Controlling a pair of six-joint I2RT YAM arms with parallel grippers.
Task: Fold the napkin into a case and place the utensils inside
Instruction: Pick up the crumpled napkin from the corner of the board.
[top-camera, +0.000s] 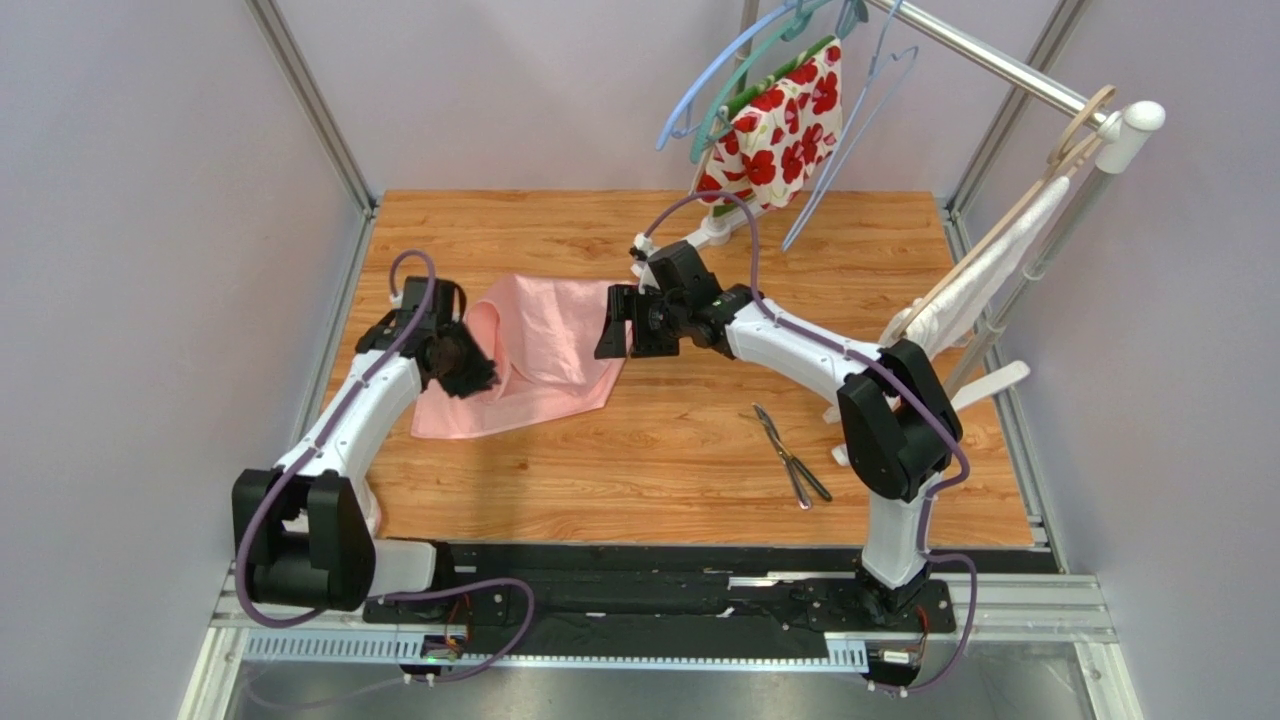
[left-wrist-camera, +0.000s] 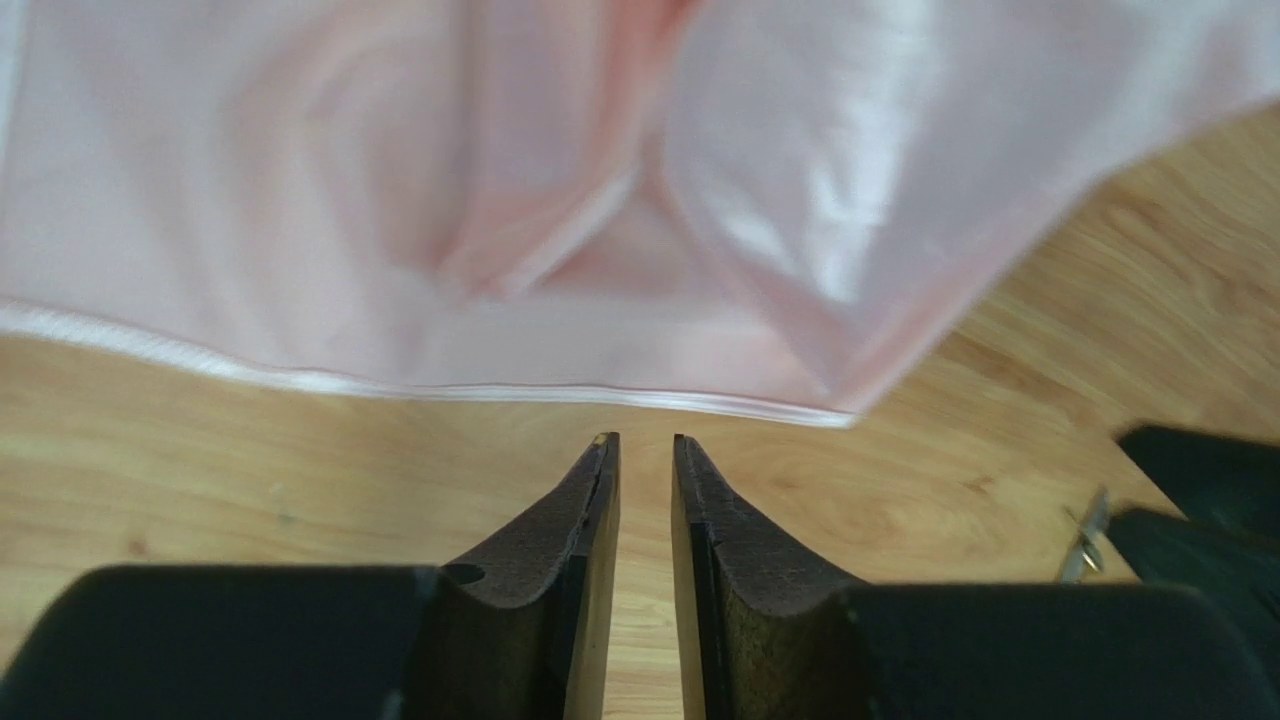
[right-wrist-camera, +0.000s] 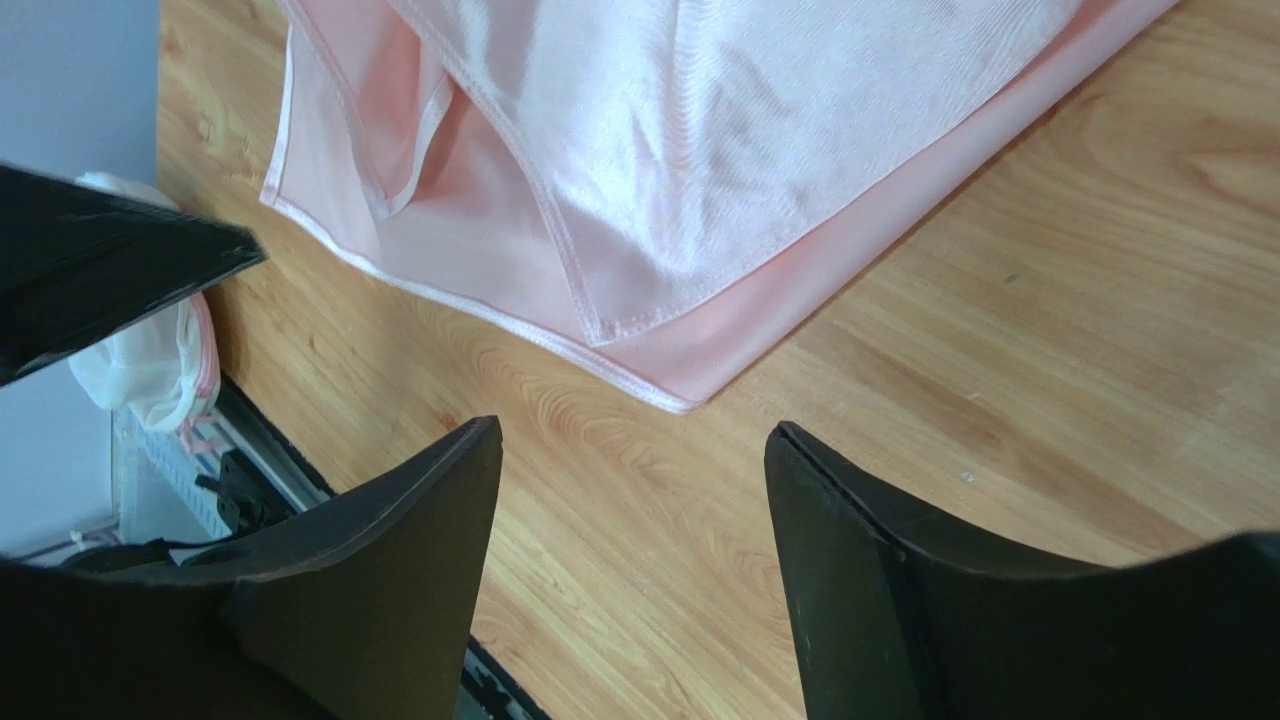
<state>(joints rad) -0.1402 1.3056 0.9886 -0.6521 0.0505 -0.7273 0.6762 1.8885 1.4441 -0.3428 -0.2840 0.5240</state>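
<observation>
The light-pink napkin (top-camera: 534, 353) lies loosely folded on the wooden table (top-camera: 676, 435), left of centre, one layer doubled over another. My left gripper (top-camera: 463, 365) hovers at its left edge. In the left wrist view this gripper (left-wrist-camera: 646, 443) is open by a narrow gap with nothing in it, just short of the napkin's hem (left-wrist-camera: 451, 195). My right gripper (top-camera: 616, 323) is at the napkin's right edge. In the right wrist view it (right-wrist-camera: 631, 435) stands wide open and empty above bare wood, near a napkin corner (right-wrist-camera: 676, 150). The utensils (top-camera: 792, 455) lie crossed on the table at the right.
A red-and-white floral cloth (top-camera: 774, 128) hangs among hangers from a rail at the back. A white cloth (top-camera: 977, 285) hangs on a rack at the right edge. Grey walls enclose the table on three sides.
</observation>
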